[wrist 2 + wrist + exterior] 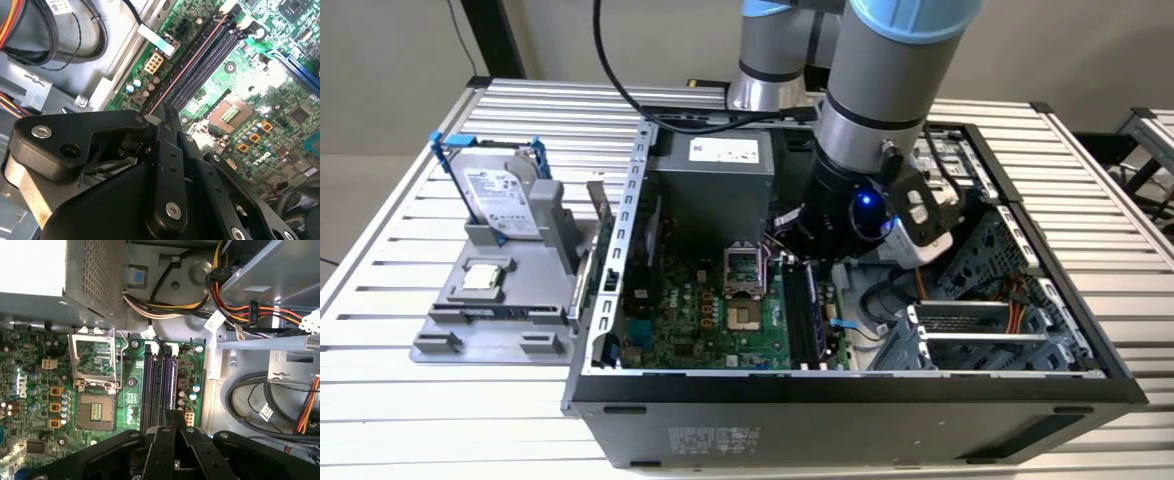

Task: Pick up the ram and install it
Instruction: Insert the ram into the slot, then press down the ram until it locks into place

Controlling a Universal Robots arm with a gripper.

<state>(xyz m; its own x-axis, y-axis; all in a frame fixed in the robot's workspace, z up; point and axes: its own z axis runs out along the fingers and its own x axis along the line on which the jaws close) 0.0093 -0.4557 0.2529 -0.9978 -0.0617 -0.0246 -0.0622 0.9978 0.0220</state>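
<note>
Gripper (803,262) is down inside the open computer case (854,410), which stands mid-desk (400,420). Jaws narrow, drawn nearly together on a thin board edge. I take that edge for the ram (798,315), standing on edge in 1 of the 4 memory slots (160,385). In the second wrist view the edge (190,65) runs along the slot toward the fingertips (167,112). Whether it is fully seated, or the end clips are latched, cannot be told. Risks, as judged: a stick tilted along its length would jam or seat at 1 end only, and off-centre force could flex the motherboard. Sideways drift would put it against a neighbouring slot. Surroundings: open processor socket (95,412) just beside the slots, power supply (714,180) behind, and cable bundles (240,310) crowding the arm's side. Hard drive (500,190) and processor chip (483,277) sit on a grey holder toward the desk's edge at the exterior view's left, well apart.
</note>
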